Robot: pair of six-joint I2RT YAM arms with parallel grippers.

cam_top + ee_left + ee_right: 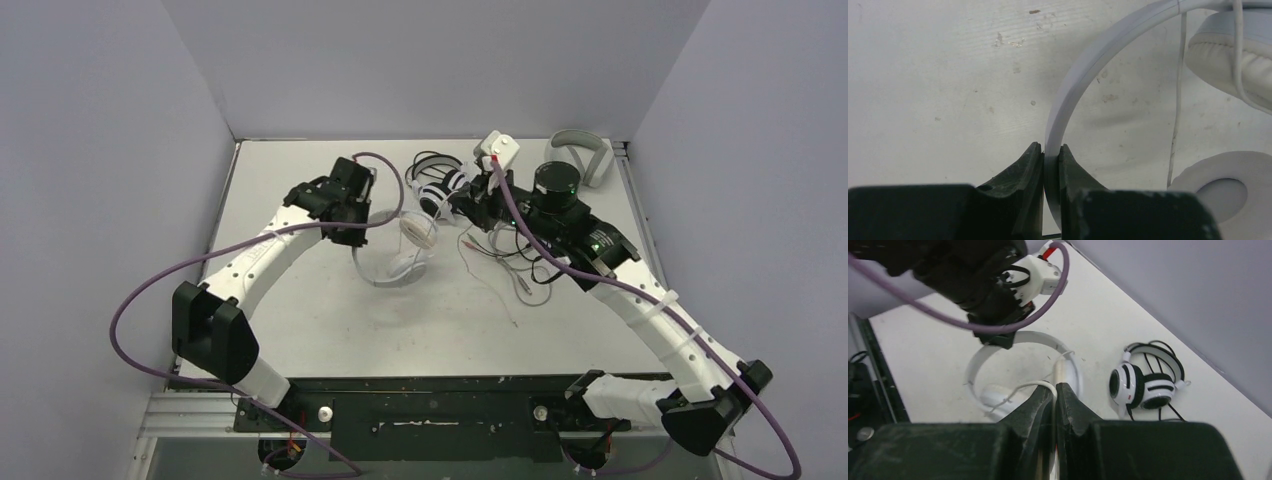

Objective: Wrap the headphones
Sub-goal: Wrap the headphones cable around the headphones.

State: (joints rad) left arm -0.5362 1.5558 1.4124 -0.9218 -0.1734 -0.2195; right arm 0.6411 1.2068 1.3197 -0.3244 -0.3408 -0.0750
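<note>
Right pincer [1054, 389] catch: perhaps white cable [1018, 388]

White table boxed in by plain, pale lilac-grey walls.
Beneath the left gripper [1050, 152] the table [330, 320] is matt white, scuffed and speckled. Just beyond the right gripper [1055, 390] the back wall [1198, 290] rises; side walls [90, 150] stand outward of each. Even light, soft shadows.

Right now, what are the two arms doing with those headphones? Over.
Left tool shut on white headphones, at the band. Right tool shut on their thin white cable. Black-and-white headset lies apart, untouched. Nothing in the way.
</note>
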